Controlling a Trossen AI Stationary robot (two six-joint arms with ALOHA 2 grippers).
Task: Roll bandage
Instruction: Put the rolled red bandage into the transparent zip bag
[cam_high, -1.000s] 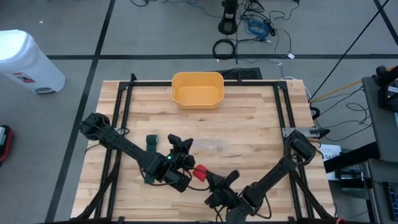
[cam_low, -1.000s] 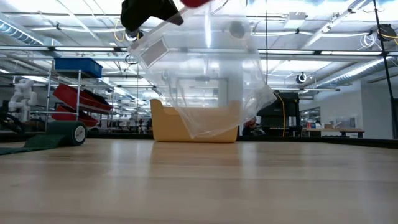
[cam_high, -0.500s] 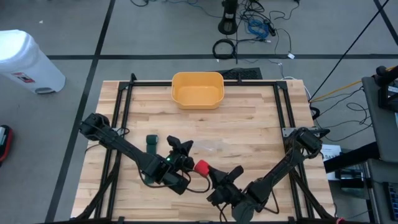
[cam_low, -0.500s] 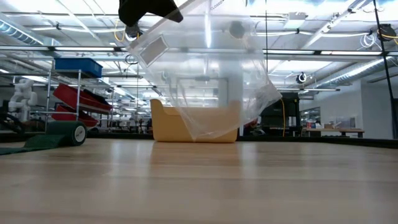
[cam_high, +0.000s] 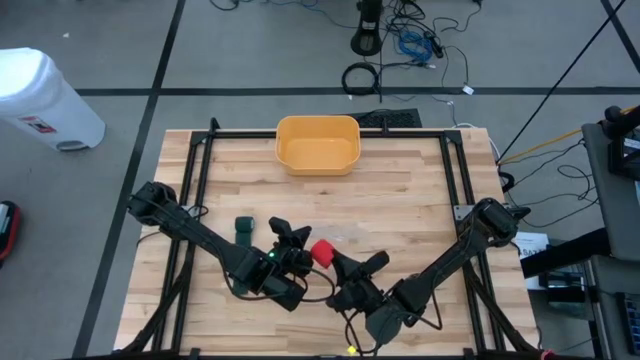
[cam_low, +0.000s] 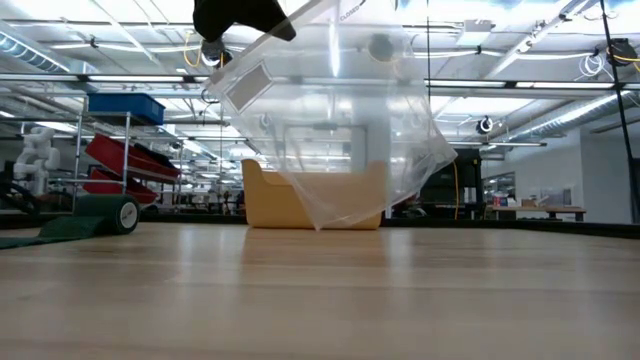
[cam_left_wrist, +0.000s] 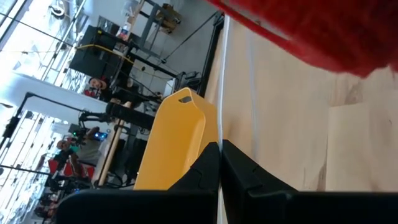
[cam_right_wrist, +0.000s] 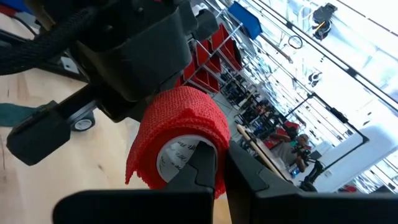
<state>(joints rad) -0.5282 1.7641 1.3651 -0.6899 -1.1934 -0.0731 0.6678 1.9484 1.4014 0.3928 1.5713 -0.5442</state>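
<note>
My right gripper (cam_right_wrist: 219, 163) pinches the red bandage roll (cam_right_wrist: 177, 134); my left gripper (cam_left_wrist: 221, 163), pressed together, grips a clear bag (cam_low: 330, 110) above the counter (cam_high: 400, 210).

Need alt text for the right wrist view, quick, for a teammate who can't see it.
The right gripper is shut on a red bandage roll with a white core, close to the camera. The left arm looms just behind it, above the wooden table.

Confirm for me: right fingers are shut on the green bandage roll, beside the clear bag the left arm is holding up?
Not quite: the roll in the right gripper is the red bandage roll, as the right wrist view shows. The green bandage lies on the table. The rest stands.
</note>
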